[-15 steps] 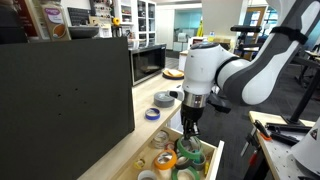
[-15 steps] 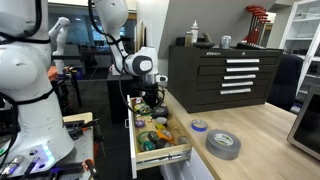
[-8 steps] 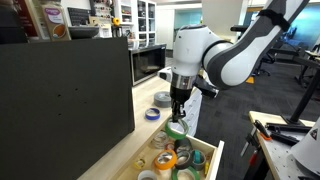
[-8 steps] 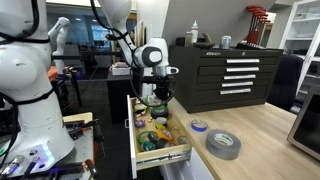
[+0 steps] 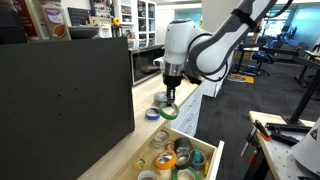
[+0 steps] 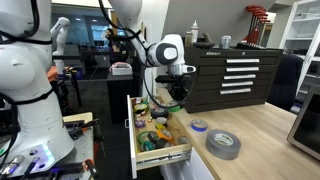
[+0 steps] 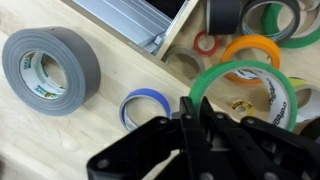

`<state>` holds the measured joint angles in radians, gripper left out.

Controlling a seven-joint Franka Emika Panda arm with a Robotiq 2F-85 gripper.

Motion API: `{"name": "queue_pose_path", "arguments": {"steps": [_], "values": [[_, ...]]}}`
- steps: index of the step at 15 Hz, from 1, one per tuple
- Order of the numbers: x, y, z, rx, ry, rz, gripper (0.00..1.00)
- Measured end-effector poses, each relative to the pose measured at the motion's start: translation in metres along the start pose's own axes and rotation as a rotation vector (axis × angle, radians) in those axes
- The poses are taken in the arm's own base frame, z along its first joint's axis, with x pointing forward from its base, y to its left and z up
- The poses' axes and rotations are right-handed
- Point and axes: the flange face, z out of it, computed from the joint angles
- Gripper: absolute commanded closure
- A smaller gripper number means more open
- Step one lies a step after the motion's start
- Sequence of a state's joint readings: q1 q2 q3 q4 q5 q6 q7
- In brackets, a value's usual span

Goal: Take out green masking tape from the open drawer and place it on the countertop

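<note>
the claw point(image 7: 198, 108) is pinched onto the rim of the green masking tape point(image 7: 250, 67), one finger inside the ring and one outside, so the roll hangs from its left side in the wrist view. in an exterior view the green roll point(image 5: 171, 113) sits in the air just under the claw point(image 5: 170, 103), clear of the open drawer point(image 5: 205, 152) and above the edge where the light wooden desk point(image 5: 128, 148) meets the drawer. the tape touches neither the desk nor the other rolls. below it in the wrist view an orange roll point(image 7: 250, 48) and several other rolls lie in the drawer, and part of the green ring overlaps them from this angle. on the desk, a small blue roll point(image 7: 143, 104) lies flat just beside the claw, and a big grey duct tape roll point(image 7: 50, 68) lies flat further out, apart from the blue one. an exterior view shows the same grey roll point(image 6: 223, 144) and blue roll point(image 6: 199, 126) on the desk beside the drawer point(image 6: 165, 152), with a black tool chest point(image 6: 228, 75) standing at the back of the desk. in that view the claw point(image 6: 171, 99) hangs over the edge of the desk beside the drawer, and the green roll is too small there to make out well.
</note>
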<state>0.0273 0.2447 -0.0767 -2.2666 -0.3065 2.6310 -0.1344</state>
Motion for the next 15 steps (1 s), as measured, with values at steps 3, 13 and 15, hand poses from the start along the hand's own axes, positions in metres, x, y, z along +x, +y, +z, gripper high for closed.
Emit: {"name": "queue_pose_path", "arguments": {"steps": [3,13,15], "values": [[0.009,0.022,0.014,-0.012,-0.020,0.032,0.96],[0.058,0.076,0.043,-0.060,-0.064,0.120,0.96],[0.067,0.084,0.048,-0.066,-0.073,0.128,0.96]]}}
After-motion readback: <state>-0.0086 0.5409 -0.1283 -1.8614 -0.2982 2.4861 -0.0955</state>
